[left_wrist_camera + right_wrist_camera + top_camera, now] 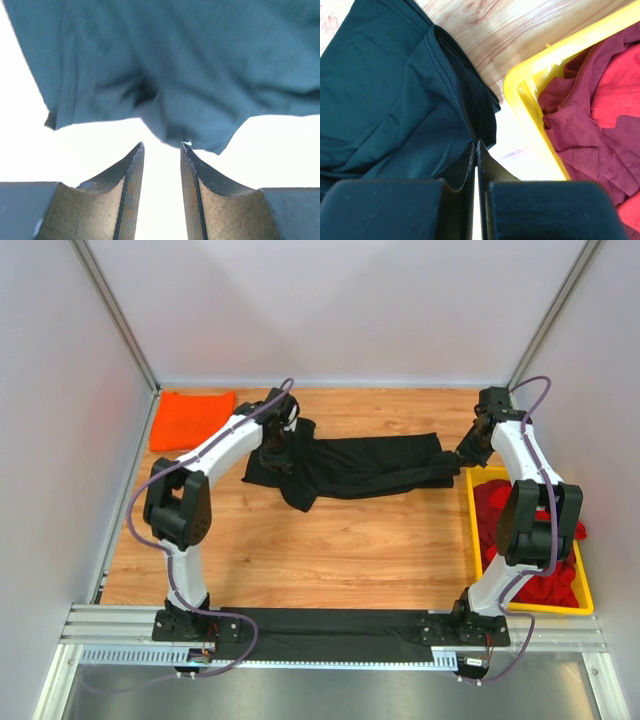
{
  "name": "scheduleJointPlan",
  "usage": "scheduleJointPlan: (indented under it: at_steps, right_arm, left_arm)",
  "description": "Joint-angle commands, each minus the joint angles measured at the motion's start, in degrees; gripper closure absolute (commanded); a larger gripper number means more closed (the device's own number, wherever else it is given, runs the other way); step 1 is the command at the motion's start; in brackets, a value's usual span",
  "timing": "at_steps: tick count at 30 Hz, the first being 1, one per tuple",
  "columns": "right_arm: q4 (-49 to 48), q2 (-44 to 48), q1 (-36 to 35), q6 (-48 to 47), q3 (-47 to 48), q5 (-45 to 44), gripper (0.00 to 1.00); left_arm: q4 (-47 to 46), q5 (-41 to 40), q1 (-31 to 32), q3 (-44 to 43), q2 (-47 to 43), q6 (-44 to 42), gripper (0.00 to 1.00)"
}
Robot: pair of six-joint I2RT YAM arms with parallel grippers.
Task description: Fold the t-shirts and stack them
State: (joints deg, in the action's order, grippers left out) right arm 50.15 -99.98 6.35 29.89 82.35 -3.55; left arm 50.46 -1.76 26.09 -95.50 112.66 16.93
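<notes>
I've got the black cloth t-shirt stretched across the far side of the wooden table, laid out for folding I reckon; the red t-shirts wait in the yellow plastic tray, and the folded bright orange t-shirt sits far left. My right gripper pinches the black hem tight, anchoring it; the left gripper has its jaws narrowly parted and empty, with cloth just beyond.

The right arm hides part of the red t-shirts; the left wrist view's top edge crops the black t-shirt.

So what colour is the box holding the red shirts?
The box is yellow; right wrist view shows best.
</notes>
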Motion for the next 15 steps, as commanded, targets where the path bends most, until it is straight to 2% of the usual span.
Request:
scheduleJointPlan:
  at_steps: [1, 9, 15]
  right_arm:
    - [0.2, 0.9, 0.3, -1.1, 1.9, -0.1, 1.0]
    - [0.3, 1.3, 0.4, -1.5, 1.9, 0.0, 1.0]
    - [0.1, 1.2, 0.4, -1.5, 1.9, 0.3, 1.0]
  left_arm:
    - [-4.6, 1.3, -2.6, 7.9, -5.5, -0.7, 0.58]
    - [-10.5, 0.4, -3.8, 15.5, -7.8, 3.9, 0.61]
    - [-14.6, 6.3, -4.2, 13.8, -3.9, 3.7, 0.61]
